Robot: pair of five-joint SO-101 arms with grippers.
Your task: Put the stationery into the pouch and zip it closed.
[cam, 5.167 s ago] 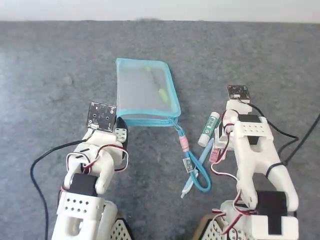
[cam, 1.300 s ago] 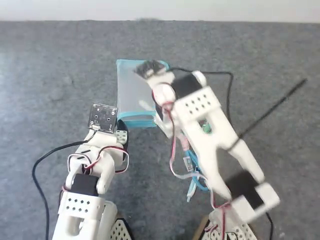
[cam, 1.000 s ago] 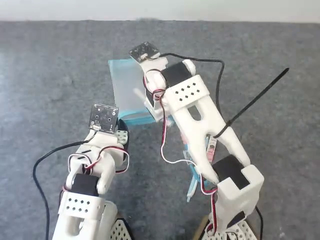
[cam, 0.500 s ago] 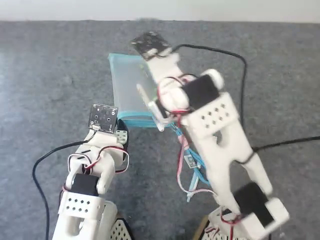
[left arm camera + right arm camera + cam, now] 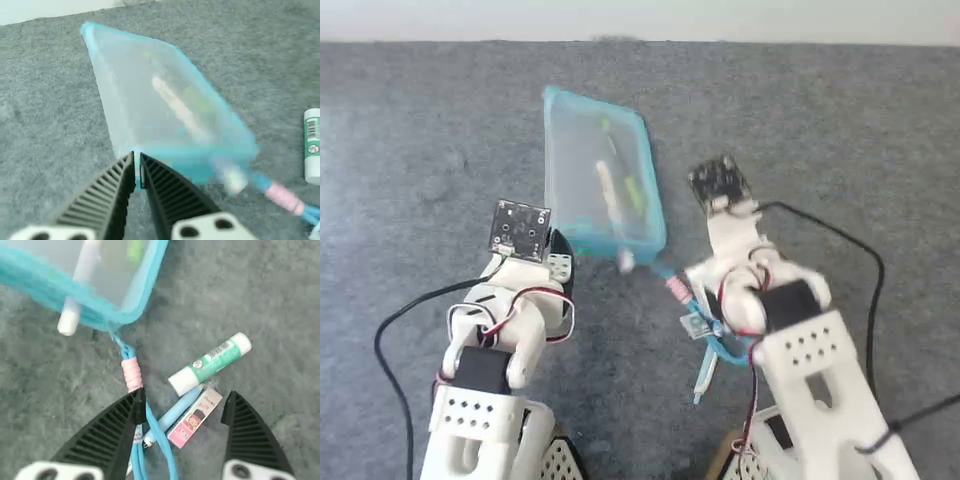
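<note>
1. The pouch [image 5: 592,170] is tilted, its near edge held up off the desk [image 5: 420,120], ahead of the left arm, mouth end toward the arms. Through the mesh we can see a white pen [image 5: 69,320] and a green item [image 5: 632,190] inside, but the pen's end pokes out past the blue rim.
2. The left claw [image 5: 136,172] is pinched closed on the pouch's near rim, close to one corner. It only has a thin bite of fabric.
3. The strap [image 5: 131,375] runs from the pouch's other near corner back toward the right arm. Just beside it sit a glue stick [image 5: 210,362], a blue pen [image 5: 175,415] and a small pink pack [image 5: 196,417] (eraser, we think). The blue pen looks like it's touching the strap loops.
4. The right claw [image 5: 186,395] hangs partly open above that little pile, holding nothing.
5. What we'd worry about:
   - The poking-out white pen looks likely to jam the zip, or slide out if the pouch gets tugged. It needs pushing in first.
   - Going for the blue pen could snag the strap too, drag the pouch and pull the rim out of the left claw's small grip.
   - The glue stick is round, so an off-centre pinch could send it rolling across the desk.
   - The pink pack lies flat, so the fingers may skate over it.
</note>
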